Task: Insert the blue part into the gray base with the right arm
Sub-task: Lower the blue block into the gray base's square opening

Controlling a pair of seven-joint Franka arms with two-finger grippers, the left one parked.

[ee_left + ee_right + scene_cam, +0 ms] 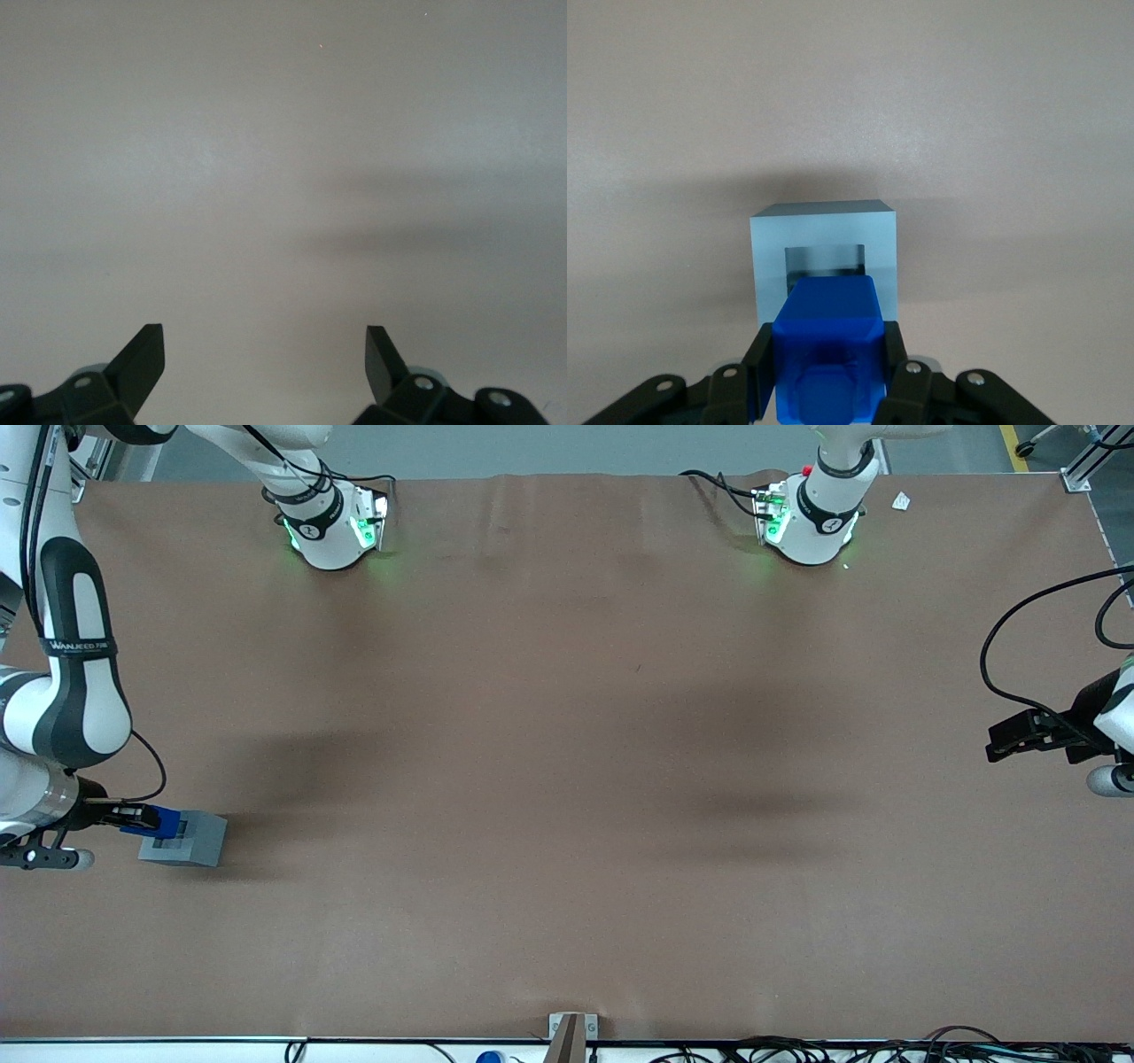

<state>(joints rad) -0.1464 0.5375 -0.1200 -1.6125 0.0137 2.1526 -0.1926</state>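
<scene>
Since stud must meet recess squarely, gripper (826, 372) clamps blue part (827, 341) by its sides, just above gray base (824, 257); base sits on table (567, 779) toward working arm's end; part not yet seated.

Square recess in gray base (824, 257) is seen open, partly overlapped by blue part (827, 341) gripped in gripper (826, 372); brown table (567, 779) around base is left bare.
</scene>
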